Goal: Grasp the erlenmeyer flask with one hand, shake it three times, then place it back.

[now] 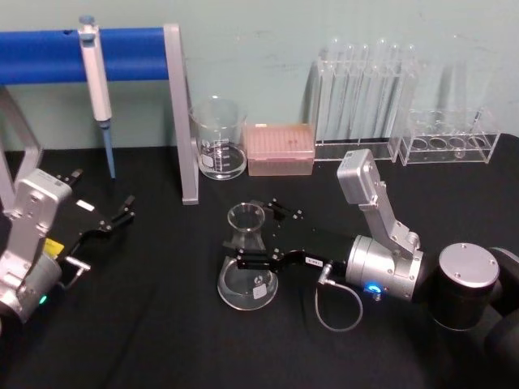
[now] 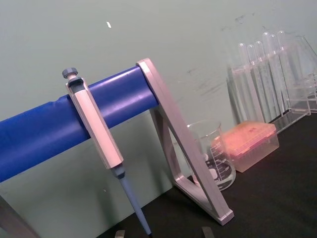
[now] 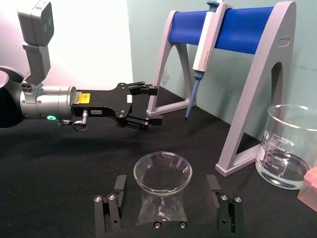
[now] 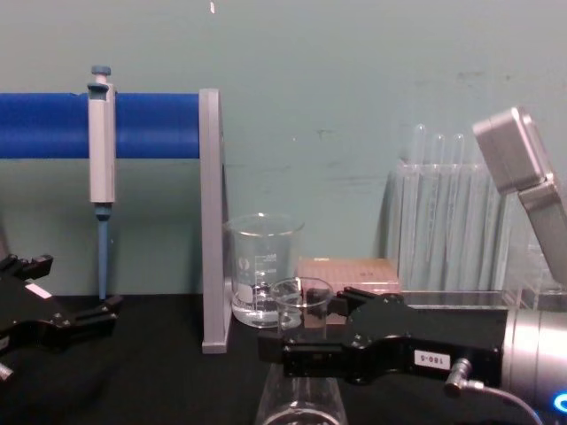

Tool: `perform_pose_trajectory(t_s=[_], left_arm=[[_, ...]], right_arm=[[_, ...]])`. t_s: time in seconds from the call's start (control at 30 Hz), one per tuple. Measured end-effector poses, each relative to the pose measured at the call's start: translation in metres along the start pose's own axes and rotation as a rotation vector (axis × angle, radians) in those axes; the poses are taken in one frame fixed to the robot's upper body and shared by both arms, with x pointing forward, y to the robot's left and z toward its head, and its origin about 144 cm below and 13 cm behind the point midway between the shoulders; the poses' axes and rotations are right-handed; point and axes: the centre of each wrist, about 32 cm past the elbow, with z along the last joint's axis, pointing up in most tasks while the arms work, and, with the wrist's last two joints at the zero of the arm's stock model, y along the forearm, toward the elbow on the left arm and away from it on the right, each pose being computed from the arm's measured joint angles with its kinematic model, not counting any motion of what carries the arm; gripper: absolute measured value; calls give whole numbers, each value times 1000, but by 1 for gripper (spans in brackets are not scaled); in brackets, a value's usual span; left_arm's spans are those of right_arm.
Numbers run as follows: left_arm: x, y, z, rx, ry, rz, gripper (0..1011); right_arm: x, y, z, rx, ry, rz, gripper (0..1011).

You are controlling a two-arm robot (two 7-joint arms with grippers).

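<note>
The erlenmeyer flask (image 1: 246, 271) stands upright on the black table near the middle, clear glass with a little liquid in its wide base. My right gripper (image 1: 261, 235) reaches in from the right and is open, one finger on each side of the neck. In the right wrist view the flask (image 3: 162, 173) sits between the two fingers (image 3: 119, 184) with a gap on both sides. In the chest view the flask's rim (image 4: 303, 297) shows just above the right gripper (image 4: 312, 326). My left gripper (image 1: 104, 217) rests open at the left of the table, well away from the flask.
A glass beaker (image 1: 219, 139), a pink tip box (image 1: 280, 149) and two clear test tube racks (image 1: 365, 89) line the back. A pipette (image 1: 97, 81) hangs on a blue-bar stand whose grey leg (image 1: 182, 121) stands just behind and left of the flask.
</note>
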Motion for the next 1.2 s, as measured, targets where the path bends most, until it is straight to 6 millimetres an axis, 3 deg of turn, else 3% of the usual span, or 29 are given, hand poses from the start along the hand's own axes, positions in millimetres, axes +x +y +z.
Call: perform_pose_trajectory(t_s=[0.5,1.2], left_arm=[[0,0,0,0,0,0,1001],[0,0,0,0,0,0,1001]], right_arm=[[-6,-10,2,-34,23,13,1000],[-18,-66,17,-67,17,-115,1000]])
